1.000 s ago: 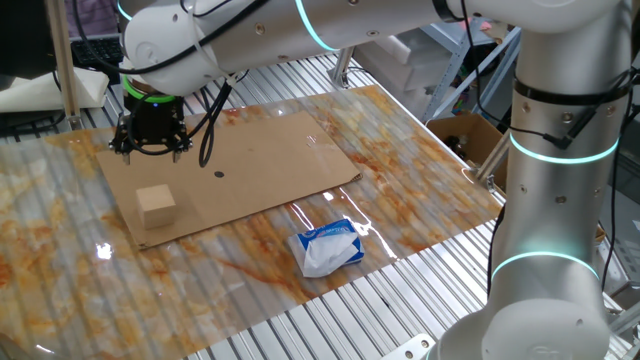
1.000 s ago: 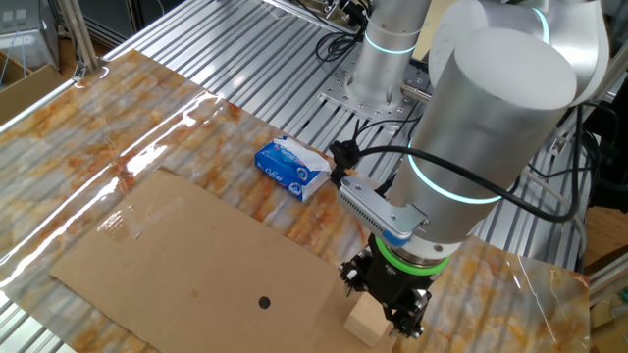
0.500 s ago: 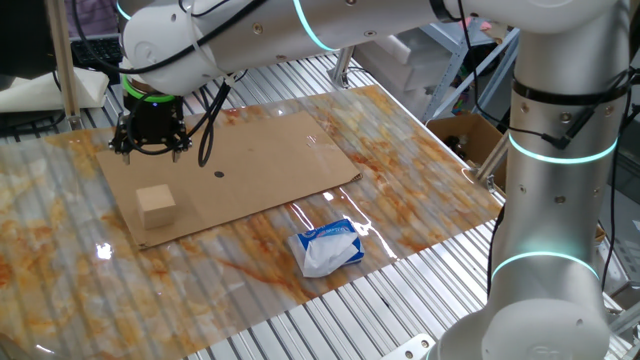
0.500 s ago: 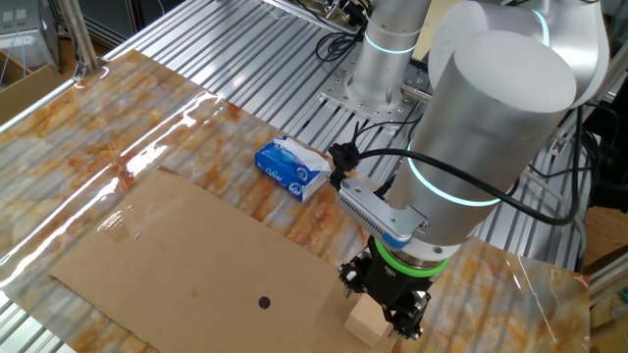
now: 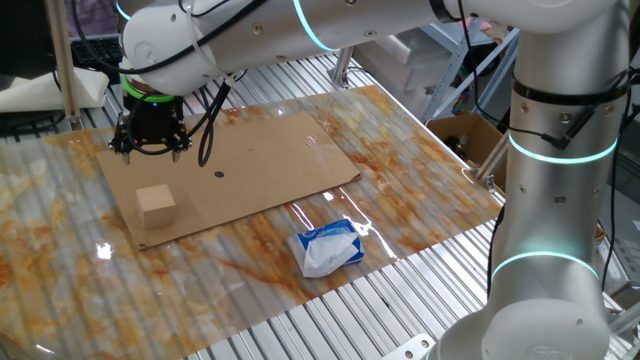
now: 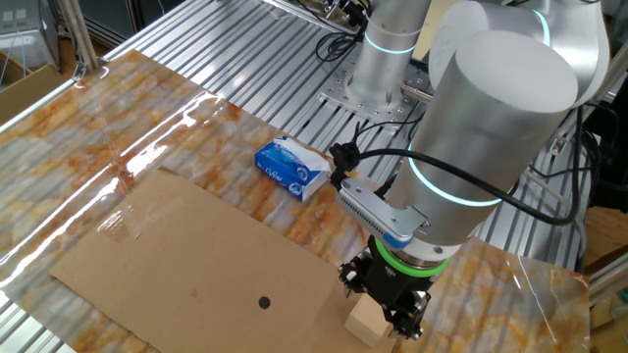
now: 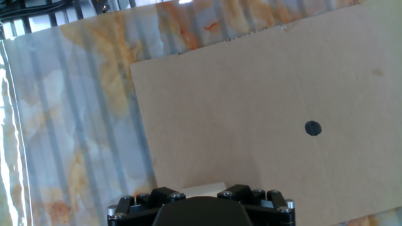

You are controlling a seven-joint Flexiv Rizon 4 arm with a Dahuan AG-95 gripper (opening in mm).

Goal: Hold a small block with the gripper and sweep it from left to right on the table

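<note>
only one fixed view (image 5: 155, 205) shows the small block whole

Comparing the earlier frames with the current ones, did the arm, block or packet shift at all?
No visible change. The gripper hangs open above the cardboard sheet, the small block sits free on it, and the white-and-blue packet lies where it was.
</note>
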